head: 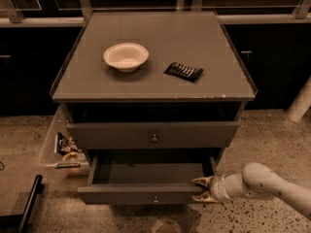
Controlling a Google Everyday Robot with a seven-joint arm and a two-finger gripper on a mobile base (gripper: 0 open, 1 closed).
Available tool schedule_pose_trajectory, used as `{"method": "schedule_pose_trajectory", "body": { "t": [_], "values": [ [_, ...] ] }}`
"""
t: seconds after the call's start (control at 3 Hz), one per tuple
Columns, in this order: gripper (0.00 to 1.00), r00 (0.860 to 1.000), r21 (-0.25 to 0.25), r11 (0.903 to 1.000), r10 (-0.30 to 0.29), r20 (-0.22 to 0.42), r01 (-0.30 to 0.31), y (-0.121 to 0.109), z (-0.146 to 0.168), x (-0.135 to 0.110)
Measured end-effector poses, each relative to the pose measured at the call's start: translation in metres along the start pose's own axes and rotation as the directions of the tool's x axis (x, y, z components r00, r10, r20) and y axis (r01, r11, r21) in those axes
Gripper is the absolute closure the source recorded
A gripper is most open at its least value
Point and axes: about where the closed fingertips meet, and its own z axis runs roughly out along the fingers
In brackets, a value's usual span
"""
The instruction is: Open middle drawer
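Observation:
The middle drawer [146, 194] is pulled partway out of the grey cabinet. Its plain grey inside [150, 173] shows and looks empty, and its small round knob [155, 198] sits at the centre of the front panel. My gripper [202, 190] reaches in from the lower right. Its two pale fingers [200, 181] straddle the right end of the drawer's front panel and grip it. The white arm [262, 182] runs off to the right edge.
Above it is another drawer front [153, 135] with a knob. On the cabinet top [194, 38] stand a white bowl [126, 56] and a black packet [183, 71]. A clear bin [60, 147] with snack packs sits on the floor at the left, and a black bar [29, 200] lies at the lower left.

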Motion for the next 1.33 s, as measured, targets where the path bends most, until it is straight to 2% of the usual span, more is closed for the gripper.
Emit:
{"method": "schedule_pose_trajectory", "body": {
  "t": [0.33,1.0,1.33],
  "values": [
    [0.86,1.0,0.0,1.0,0.0,0.0,0.0,0.0,0.0,0.0],
    [0.4,1.0,-0.015,0.9999,-0.002,0.023,0.002,-0.006,0.003,-0.005],
    [0.17,0.999,-0.038,0.9992,0.014,0.047,-0.012,0.009,0.002,-0.001]
  ]
}}
